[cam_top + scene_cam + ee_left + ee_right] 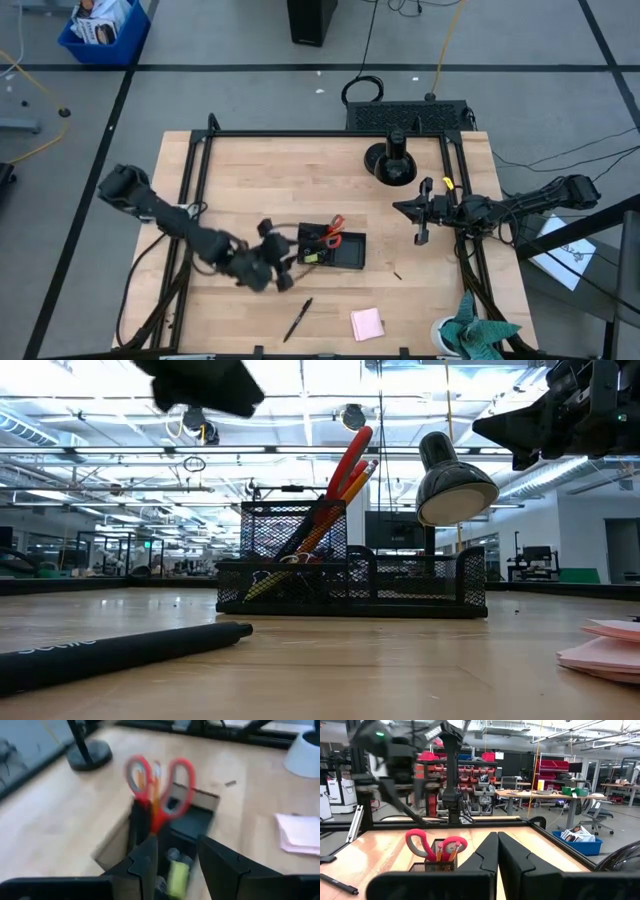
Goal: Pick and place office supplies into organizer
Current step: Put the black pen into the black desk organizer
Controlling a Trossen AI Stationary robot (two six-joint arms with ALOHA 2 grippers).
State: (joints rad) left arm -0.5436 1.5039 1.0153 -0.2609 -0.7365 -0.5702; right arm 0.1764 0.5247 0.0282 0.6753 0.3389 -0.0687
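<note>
The organizer [345,250], a black mesh tray, stands mid-table. Red-handled scissors [159,780] and orange pencils [340,500] stand in its taller compartment, handles and ends up. A small yellow piece [176,876] lies in the tray. A dark pen [298,320] and a pink sticky-note pad [367,323] lie flat on the table nearer the front edge. My left gripper [177,842] hangs open just left of the organizer [190,825], above it, with nothing between its fingers. My right gripper [497,851] is shut and empty, raised at the table's right side [420,215].
A round black stand with a post [390,160] sits at the back, right of centre. A teal plant in a white pot [478,335] is at the front right corner. A black frame [200,150] runs along the table's edges. Bare wood lies left of the organizer.
</note>
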